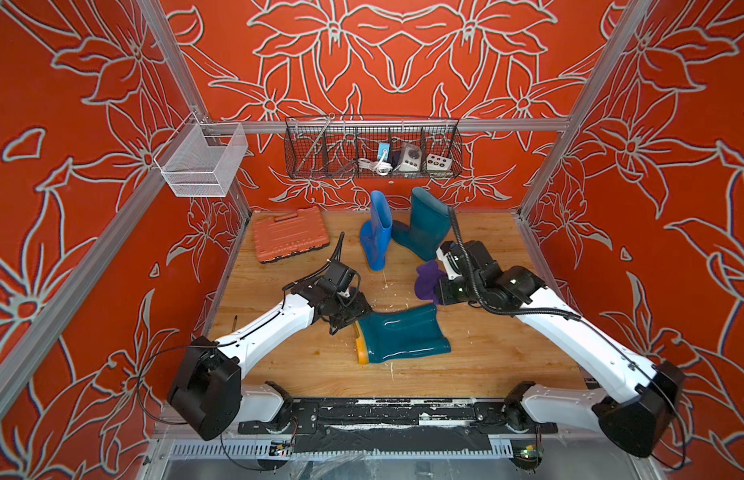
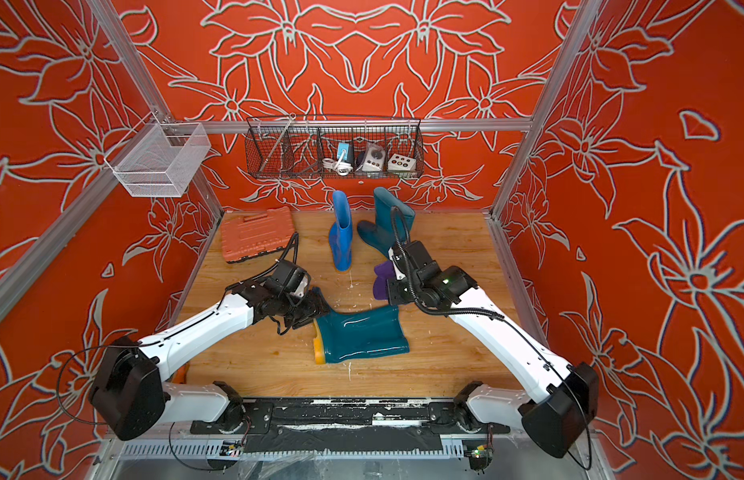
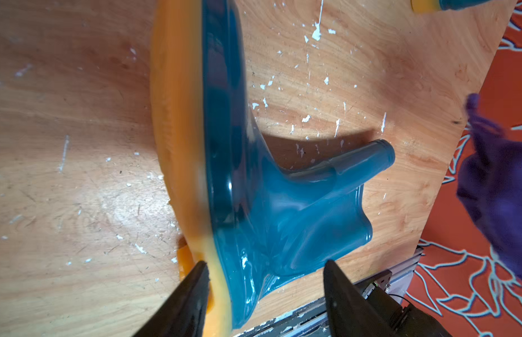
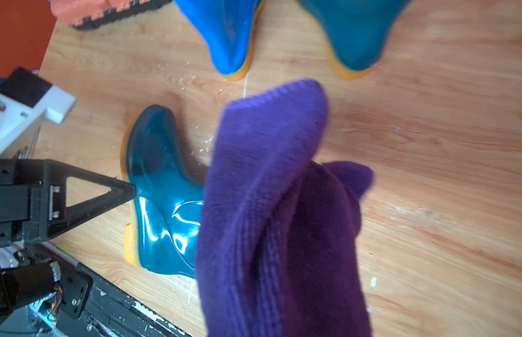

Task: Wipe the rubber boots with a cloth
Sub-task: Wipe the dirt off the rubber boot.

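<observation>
One dark teal rubber boot (image 1: 399,336) lies on its side near the table's front, yellow-orange sole toward the left arm. My left gripper (image 3: 262,283) is open around its heel. One finger (image 3: 195,294) sits by the sole; the other stands clear of the boot. A slim bright blue boot (image 1: 376,237) and a second teal boot (image 1: 424,224) stand upright at the back. My right gripper (image 1: 439,286) hovers between them and the lying boot, shut on the purple cloth (image 4: 268,204). The cloth hangs down and hides the right fingers.
A flat orange tool case (image 1: 289,235) lies at the back left of the wooden table (image 1: 507,353). A black wire basket (image 1: 372,149) with small devices hangs on the back wall. A white mesh basket (image 1: 200,162) hangs on the left rail. White flecks dot the wood.
</observation>
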{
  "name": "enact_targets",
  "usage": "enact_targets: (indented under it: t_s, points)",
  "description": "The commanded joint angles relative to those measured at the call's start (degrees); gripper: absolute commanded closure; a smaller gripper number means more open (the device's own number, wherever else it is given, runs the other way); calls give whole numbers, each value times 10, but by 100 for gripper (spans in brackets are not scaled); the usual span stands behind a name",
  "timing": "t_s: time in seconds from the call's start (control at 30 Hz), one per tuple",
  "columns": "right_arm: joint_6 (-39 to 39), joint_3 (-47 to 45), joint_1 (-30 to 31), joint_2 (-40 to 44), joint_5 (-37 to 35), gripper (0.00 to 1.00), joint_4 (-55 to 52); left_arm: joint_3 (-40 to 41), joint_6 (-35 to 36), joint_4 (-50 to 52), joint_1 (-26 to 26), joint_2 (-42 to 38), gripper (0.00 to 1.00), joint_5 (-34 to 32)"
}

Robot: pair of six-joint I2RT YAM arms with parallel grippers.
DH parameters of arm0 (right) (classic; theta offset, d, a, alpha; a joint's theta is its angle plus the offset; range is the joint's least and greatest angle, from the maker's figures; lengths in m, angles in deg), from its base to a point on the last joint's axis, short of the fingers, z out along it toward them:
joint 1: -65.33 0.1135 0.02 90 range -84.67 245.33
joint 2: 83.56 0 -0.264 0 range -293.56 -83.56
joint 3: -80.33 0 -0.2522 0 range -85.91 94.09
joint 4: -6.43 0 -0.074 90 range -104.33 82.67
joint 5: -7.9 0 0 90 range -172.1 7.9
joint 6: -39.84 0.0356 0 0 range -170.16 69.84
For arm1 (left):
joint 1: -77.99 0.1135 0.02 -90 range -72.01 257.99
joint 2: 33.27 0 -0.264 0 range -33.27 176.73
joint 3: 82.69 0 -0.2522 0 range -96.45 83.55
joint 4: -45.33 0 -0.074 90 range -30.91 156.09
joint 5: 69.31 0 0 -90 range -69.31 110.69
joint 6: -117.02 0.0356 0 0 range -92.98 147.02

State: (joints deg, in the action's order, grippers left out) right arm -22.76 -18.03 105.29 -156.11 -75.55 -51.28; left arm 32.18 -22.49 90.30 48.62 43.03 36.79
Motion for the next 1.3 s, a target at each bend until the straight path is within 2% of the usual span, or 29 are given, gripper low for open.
enact_targets:
  t_s: [0.0, 0.1, 0.2, 0.33, 0.4, 0.5, 0.57, 0.63, 0.73, 0.9, 1.0, 1.13, 1.27]
  points:
    - [15, 8, 60, -65, 52, 100, 69, 29, -3, -11, 0, -8, 42, 19]
    - [31, 7, 99, -145, 117, 100, 154, 60, -12, -33, 0, -10, 44, 38]
    - [47, 23, 108, -225, 181, 100, 198, 82, -11, -39, -1, -9, 44, 41]
    - [52, 8, 95, -291, 200, 100, 204, 107, -8, -54, -1, 8, 44, 53]
    - [69, -31, 68, -294, 195, 100, 203, 115, -9, -61, -1, 14, 44, 58]
    - [90, -125, -5, -259, 196, 100, 221, 121, -7, -67, -1, 20, 44, 56]
    - [76, -168, -48, -221, 180, 100, 210, 120, -5, -69, -1, 24, 45, 57]
    - [44, -178, -63, -188, 147, 100, 179, 117, 0, -73, -1, 31, 45, 62]
    - [33, -152, -46, -184, 152, 100, 166, 107, 10, -75, -1, 49, 47, 72]
    - [13, -17, 77, -247, 146, 100, 152, 88, 20, -76, -1, 72, 51, 86]
    - [20, 19, 105, -285, 171, 100, 170, 81, 25, -71, -1, 69, 51, 86]
    - [19, -26, 63, -284, 153, 100, 161, 78, 30, -59, -1, 64, 51, 79]
    - [30, -124, -53, -246, 150, 100, 169, 86, 25, -63, -1, 59, 51, 79]
